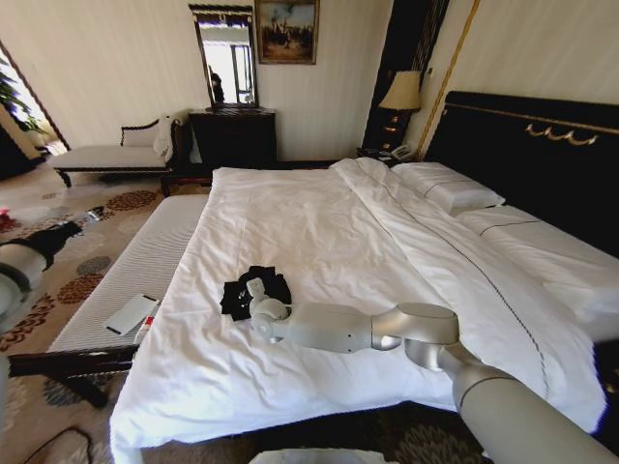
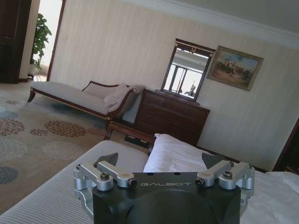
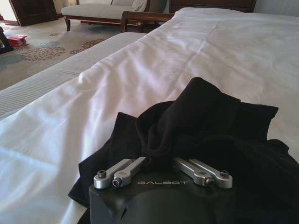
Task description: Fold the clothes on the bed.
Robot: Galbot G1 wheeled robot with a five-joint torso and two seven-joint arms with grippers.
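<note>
The black T-shirt [image 1: 254, 291] sits bunched on the white duvet [image 1: 329, 242] of the bed [image 1: 503, 145], well down toward the foot and far from the pillows [image 1: 450, 186], close to the duvet edge that faces the striped bench [image 1: 145, 261]. The right gripper [image 1: 255, 287] is right on it, buried in the cloth. From the right wrist view the T-shirt [image 3: 205, 121] rises in a peak straight ahead of the right gripper [image 3: 161, 156], fabric gathered between the linkage arms; the fingertips are in the folds, nearly shut, pinching the cloth. The right arm stretches low and nearly level across the duvet from the near long side, forearm just above the cover. The T-shirt is a crumpled heap, no clear long axis, no neck or hem to read. The left gripper [image 2: 161, 161] hangs well off the T-shirt, out past the bench side, fingers spread apart, nothing between them, facing the dresser [image 2: 170, 114].
</note>
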